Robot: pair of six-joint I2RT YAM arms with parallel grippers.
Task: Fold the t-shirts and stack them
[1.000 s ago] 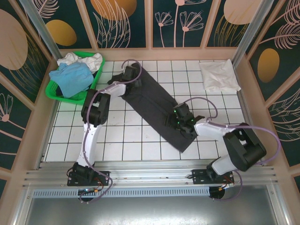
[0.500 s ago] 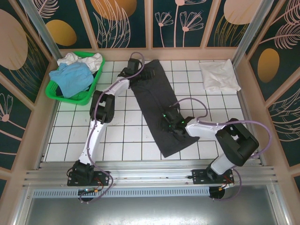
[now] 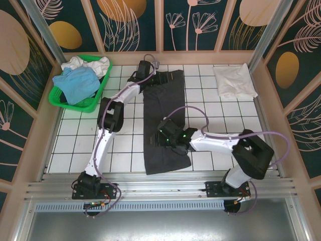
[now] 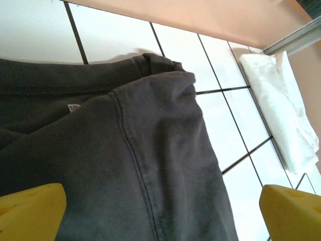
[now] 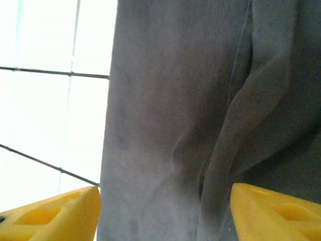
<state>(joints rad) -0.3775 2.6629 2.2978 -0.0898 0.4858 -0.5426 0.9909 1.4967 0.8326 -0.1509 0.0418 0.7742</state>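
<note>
Top view: your dark shirt (image 3: 158, 105) lies in a long strip on the tiled table (image 3: 125, 145). The left gripper (image 3: 153, 79) is at its far end and the right gripper (image 3: 168, 136) is over its near half.
Left wrist: fingers (image 4: 30, 211) spread wide, collar beyond.
Right wrist: fingers (image 5: 50, 216) spread apart, cloth beneath.

Table (image 3: 75, 140), top view: 1 spread shirt (image 3: 158, 108) runs from upper centre down to lower centre. The left gripper (image 3: 159, 79) rests on its upper end, and the right gripper (image 3: 163, 136) on its lower half. 1 folded shirt (image 3: 234, 80) lies at upper right, well apart. A basket (image 3: 59, 102) stands at upper left and holds a heap of shirts (image 3: 76, 83).
</note>
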